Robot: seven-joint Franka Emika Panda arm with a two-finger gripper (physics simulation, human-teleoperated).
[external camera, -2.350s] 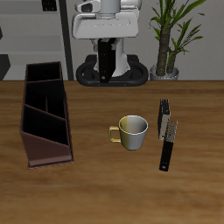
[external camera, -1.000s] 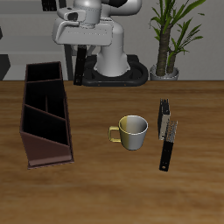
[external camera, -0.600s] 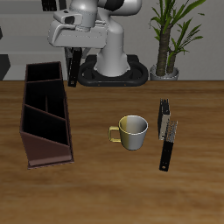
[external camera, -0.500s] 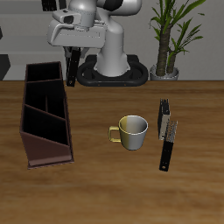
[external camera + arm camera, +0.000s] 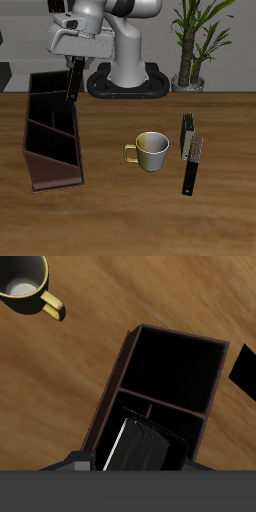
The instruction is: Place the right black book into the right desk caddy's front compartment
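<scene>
Claw (image 5: pixel 71 88) clamped on the right black book (image 5: pixel 72 80), held upright; directly beneath it, the right desk caddy (image 5: pixel 52 130) on the worktop (image 5: pixel 120 210). Mug (image 5: pixel 150 151) well off to one side.

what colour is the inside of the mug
Pale cream-white inside the mug, mostly pale grey-white outside with a yellow handle; the exterior view shows it best.

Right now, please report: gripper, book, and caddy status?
Gripper shut on the right black book, above the right desk caddy, rear end. Front compartment open, unblocked.
</scene>
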